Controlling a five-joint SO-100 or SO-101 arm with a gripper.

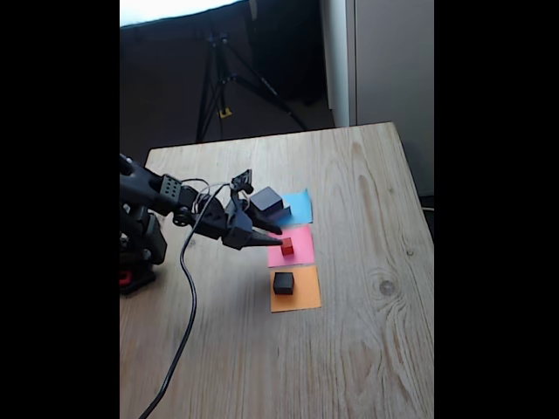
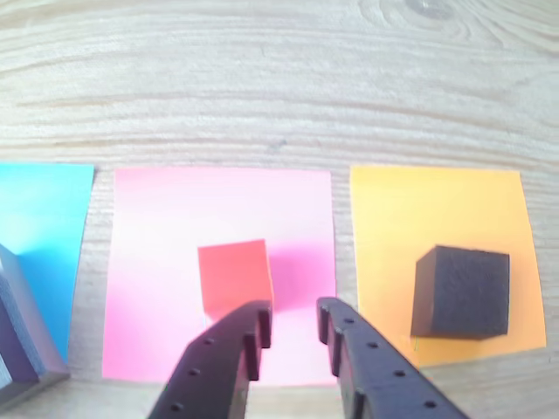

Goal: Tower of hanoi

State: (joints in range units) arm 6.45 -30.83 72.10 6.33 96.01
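The gripper (image 2: 293, 319) hangs low over the pink paper square (image 2: 175, 218), its two black fingers a little apart with nothing between them. In the wrist view the tiny red cube (image 2: 232, 275) sits on the pink square just ahead of the fingertips and slightly to the left of the gap, so the left finger (image 2: 236, 336) overlaps the cube's near edge in the picture; whether it touches I cannot tell. From the fixed view the gripper (image 1: 278, 240) points at the red cube (image 1: 287, 246) from the left. The small black cube (image 2: 461, 292) rests alone on the orange paper square (image 2: 437, 205), well clear of the fingers. On the blue paper square (image 1: 301, 208) sits a large dark grey block (image 2: 22, 349), on the wooden table (image 1: 367, 349).
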